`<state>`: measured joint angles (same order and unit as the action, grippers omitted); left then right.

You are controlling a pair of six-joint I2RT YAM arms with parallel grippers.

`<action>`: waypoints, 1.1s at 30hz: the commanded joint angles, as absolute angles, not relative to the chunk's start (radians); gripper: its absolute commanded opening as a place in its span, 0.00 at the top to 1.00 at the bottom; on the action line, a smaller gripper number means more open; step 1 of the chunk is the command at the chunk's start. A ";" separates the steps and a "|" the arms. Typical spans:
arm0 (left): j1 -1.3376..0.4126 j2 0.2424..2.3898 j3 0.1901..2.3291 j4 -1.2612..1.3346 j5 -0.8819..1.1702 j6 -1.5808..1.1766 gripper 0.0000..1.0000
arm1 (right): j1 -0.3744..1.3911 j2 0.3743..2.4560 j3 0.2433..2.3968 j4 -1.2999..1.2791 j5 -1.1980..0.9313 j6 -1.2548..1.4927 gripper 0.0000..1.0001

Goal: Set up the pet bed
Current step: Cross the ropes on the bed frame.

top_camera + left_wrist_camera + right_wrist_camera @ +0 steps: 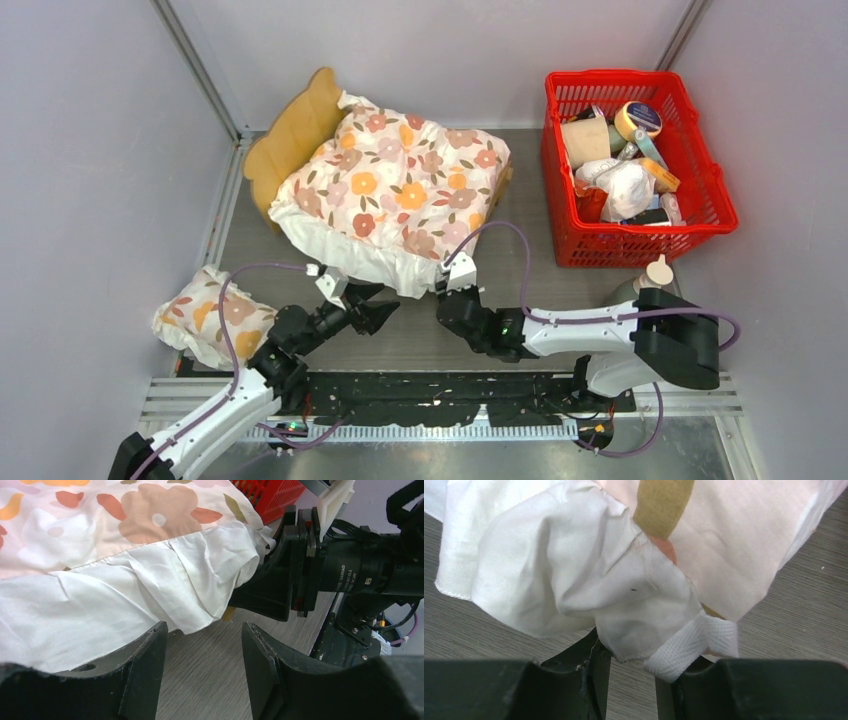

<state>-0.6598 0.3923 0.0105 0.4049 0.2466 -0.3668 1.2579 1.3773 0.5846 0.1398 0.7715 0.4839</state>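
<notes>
The bed (291,136) stands at the far left part of the table (560,305), turned at an angle, with its scalloped wooden headboard toward the far left corner. Almost all of it is hidden under a floral cushion (400,185). Only the headboard and a small piece of wood at the right side of the cushion can be seen. The sleeping surface is not visible. The cushion has a plain white underside, and its near edge hangs over the bed and reaches down to the table.

The right hand (447,292) is at the near right corner of the cushion. In the right wrist view its fingers (594,680) stand close together, and the white corner of the fabric, with a small white tape loop sewn on it, is pinched between them.

The left hand (385,308) is just beside the near edge of the cushion, a little left of the right hand. In the left wrist view its fingers (145,665) are spread apart and only the bare table shows between them. The white edge lies just ahead of the tips, and I cannot tell if it touches them.

A small pillow (205,318) with the same floral print lies at the left side of the table, near the left arm. A red basket (560,205) stands at the far right, well apart from the bed. It is full of tape rolls and other small items.
</notes>
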 commanded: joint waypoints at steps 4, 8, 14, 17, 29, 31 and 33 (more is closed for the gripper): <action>-0.689 0.431 -0.093 0.622 0.263 -0.359 0.45 | 1.189 1.291 0.725 0.125 0.734 0.555 0.95; -0.690 0.241 -0.006 0.326 0.151 -0.342 0.39 | 1.159 1.285 0.746 0.101 0.704 0.572 0.95; -0.690 -0.052 0.063 0.115 0.013 -0.330 0.36 | 1.122 1.276 0.775 0.095 0.652 0.610 0.95; -0.690 -0.021 0.066 0.060 0.027 -0.363 0.36 | 1.102 1.273 0.792 0.094 0.621 0.628 0.95; -0.694 0.562 -0.036 0.652 0.173 -0.450 0.40 | 1.058 1.242 0.909 0.052 0.547 0.644 0.95; -0.700 0.634 -0.038 0.719 0.170 -0.450 0.40 | 1.056 1.235 0.919 0.051 0.542 0.648 0.95; -0.707 0.710 -0.031 0.775 0.157 -0.440 0.38 | 1.054 1.232 0.927 0.051 0.530 0.649 0.95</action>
<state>-0.6937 0.6109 0.0109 0.5240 0.1490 -0.4404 1.0618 1.3258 0.8177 -0.1585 0.5301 0.5564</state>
